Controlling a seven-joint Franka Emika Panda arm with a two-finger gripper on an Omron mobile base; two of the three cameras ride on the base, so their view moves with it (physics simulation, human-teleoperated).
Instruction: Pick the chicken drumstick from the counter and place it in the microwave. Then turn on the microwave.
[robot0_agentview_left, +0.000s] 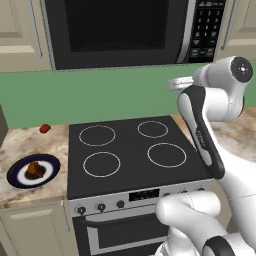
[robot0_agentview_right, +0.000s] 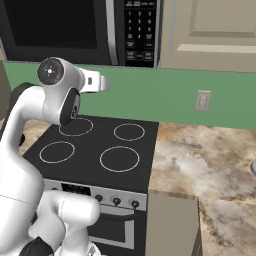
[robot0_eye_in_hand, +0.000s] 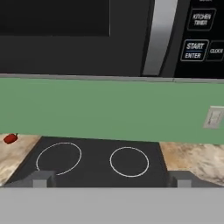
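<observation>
Gripper (robot0_eye_in_hand: 112, 179) — jaws wide, empty; chicken drumstick (robot0_agentview_left: 34, 170) (plated, far left) — long reach risks nudging plate (robot0_agentview_left: 17, 179).

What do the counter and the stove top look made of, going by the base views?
The counter looks like polished stone, beige with brown marbled veining, though it may be laminate. The stove top looks like smooth black glass: flat, with only thin white rings marking the burners.

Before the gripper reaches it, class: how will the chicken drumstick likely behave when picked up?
The chicken drumstick looks small, so probably light. Its lumpy, rounded shape may slip or twist between fingers. It sits on a plate, which might slide if nudged.
</observation>
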